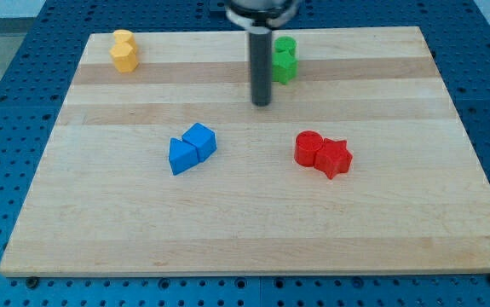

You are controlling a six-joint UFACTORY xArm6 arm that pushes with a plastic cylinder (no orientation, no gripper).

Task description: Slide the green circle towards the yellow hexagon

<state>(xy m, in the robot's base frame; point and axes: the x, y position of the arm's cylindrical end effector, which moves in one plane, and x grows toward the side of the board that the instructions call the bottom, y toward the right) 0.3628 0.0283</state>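
Note:
The green circle [285,46] sits near the view's top, right of centre, touching a second green block [284,68] just below it. The yellow hexagon [124,59] sits at the top left of the board, with another yellow block [123,38] touching it from above. My tip [262,103] rests on the board just below and left of the green pair, a short gap away from the lower green block. The rod partly covers the green blocks' left edge.
A blue triangle [180,157] and a blue cube [200,139] touch each other left of centre. A red cylinder [308,147] and a red star [333,157] touch right of centre. The wooden board [245,230] lies on a blue perforated table.

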